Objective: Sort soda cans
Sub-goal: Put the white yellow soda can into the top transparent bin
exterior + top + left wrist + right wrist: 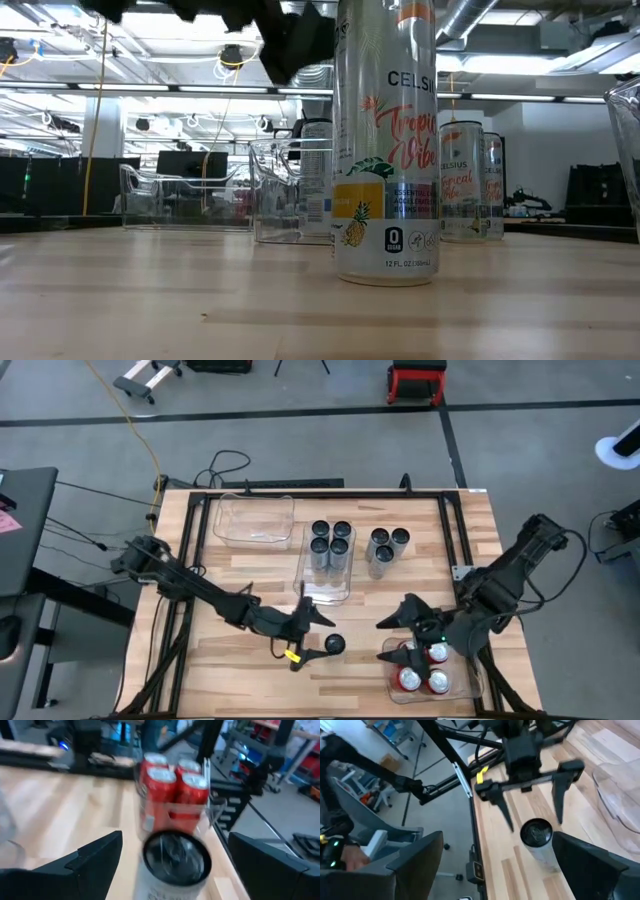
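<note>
A silver-grey soda can (385, 150) stands upright on the wooden table near its front edge, alone (334, 645). My left gripper (318, 638) is open just to the can's left, its fingertips on either side of the can's top (536, 831) without touching it. My right gripper (385, 640) hangs open with nothing in it, above the left edge of a clear bin (475, 685) holding red cans (172, 785). Several silver-grey cans (330, 540) stand in a middle bin, and three silver-grey cans (386, 546) stand on the table beside it.
An empty clear bin (253, 520) sits at the far left of the table. A black frame (330, 492) runs along the table's far and side edges. Bare wood lies between the middle bin and the front edge, left of the lone can.
</note>
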{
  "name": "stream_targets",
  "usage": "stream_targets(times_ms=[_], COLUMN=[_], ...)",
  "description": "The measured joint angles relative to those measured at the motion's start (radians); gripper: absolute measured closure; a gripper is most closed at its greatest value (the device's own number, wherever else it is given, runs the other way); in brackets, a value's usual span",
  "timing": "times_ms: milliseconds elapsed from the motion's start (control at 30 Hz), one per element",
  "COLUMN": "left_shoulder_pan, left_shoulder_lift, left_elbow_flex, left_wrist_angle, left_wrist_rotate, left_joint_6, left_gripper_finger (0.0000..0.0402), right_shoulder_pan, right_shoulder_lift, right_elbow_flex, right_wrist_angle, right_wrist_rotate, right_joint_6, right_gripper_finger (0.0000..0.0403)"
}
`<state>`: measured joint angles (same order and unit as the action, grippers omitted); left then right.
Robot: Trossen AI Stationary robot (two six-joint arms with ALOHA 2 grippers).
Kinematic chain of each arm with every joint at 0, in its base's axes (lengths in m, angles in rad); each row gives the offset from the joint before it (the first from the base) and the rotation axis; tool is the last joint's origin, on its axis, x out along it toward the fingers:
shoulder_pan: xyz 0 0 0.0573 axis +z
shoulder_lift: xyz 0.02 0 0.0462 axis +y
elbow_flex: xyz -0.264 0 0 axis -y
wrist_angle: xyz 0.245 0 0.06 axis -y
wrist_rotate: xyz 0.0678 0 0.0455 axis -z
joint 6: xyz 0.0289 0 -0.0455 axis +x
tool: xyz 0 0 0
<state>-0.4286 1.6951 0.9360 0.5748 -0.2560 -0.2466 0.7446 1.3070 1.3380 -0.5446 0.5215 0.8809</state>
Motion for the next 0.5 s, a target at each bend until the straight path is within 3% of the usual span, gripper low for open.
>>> stream_targets(times_ms=[167, 500], left_shoulder_pan=[-0.003, 0.006], left_shoulder_lift=[0.094, 0.202], left_elbow_flex=[0.000, 0.097], left_wrist_angle=[0.108, 0.078], left_wrist_rotate=[0.039, 0.028], left_joint_6=[0.003, 0.058], left_gripper_finger=[0.0041, 0.0015], right_shoulder_pan=[-0.002, -0.005], right_shoulder_lift=[0.024, 0.039], right_elbow_flex=[0.000, 0.000], right_wrist_angle=[-0.003, -0.005], right_wrist_rotate=[0.001, 0.000], right_joint_6=[0.018, 0.063], right_gripper_finger=[0.0014, 0.0014])
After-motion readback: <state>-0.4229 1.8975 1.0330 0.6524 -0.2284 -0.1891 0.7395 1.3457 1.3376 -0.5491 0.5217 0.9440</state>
